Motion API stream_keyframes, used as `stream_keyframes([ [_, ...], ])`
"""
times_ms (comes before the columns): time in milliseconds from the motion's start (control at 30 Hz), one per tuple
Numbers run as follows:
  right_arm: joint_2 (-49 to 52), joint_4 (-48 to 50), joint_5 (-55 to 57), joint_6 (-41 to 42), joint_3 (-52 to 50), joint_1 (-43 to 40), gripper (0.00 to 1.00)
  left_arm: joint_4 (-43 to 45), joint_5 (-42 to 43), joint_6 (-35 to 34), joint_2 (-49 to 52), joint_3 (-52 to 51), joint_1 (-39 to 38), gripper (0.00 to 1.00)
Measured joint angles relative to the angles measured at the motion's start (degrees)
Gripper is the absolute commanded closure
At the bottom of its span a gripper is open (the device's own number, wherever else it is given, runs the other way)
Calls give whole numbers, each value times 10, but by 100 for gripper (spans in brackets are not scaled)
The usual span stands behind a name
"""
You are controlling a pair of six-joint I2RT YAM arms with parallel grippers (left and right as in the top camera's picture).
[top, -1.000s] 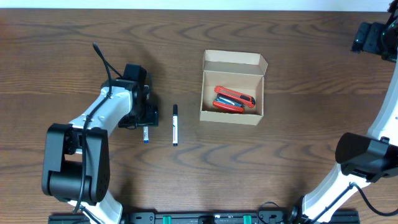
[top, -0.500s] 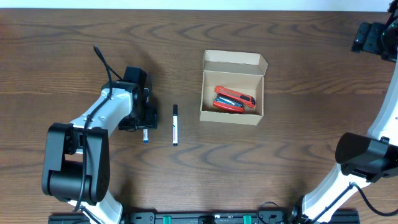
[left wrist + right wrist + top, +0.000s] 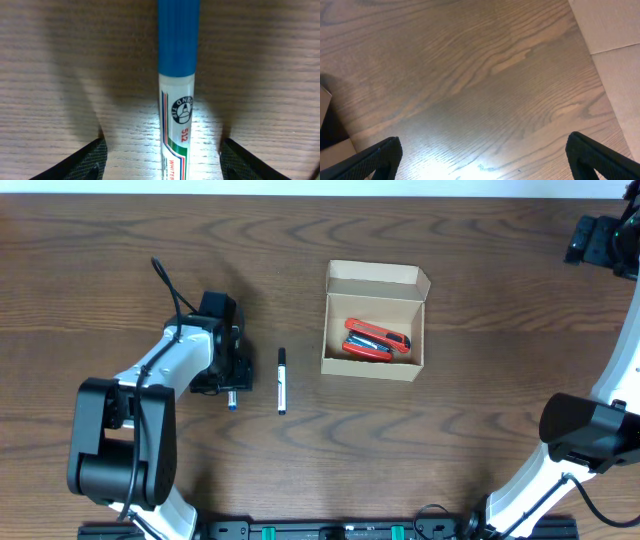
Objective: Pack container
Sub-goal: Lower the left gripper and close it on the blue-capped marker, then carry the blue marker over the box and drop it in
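Overhead: left gripper lower over marker

Robot lab: two arms at wood-grain table.

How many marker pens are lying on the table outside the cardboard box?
2. A black-capped marker lies alone left of the container; a blue-capped marker lies between the left tool's open fingers. The red items inside the container may include more.
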Motion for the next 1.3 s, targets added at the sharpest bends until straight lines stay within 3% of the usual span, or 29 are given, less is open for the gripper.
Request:
stream_keyframes([
  [100,0,0,0,0,0,0,1,1,-1,0,0,0,0,30],
  [167,0,0,0,0,0,0,1,1,-2,0,0,0,0,47],
  [233,0,0,0,0,0,0,1,2,-3,-1,0,-1,0,73],
  [267,0,0,0,0,0,0,1,2,-3,-2,0,-1,0,80],
  [367,0,0,0,0,0,0,1,3,-2,0,0,-1,0,82],
  [467,0,0,0,0,0,0,1,3,-2,-2,0,-1,0,94],
  [1000,0,0,0,0,0,0,1,-14,23,2,0,8,0,94],
  [1300,0,0,0,0,0,0,1,-115,46,16,7,160,-33,94],
])
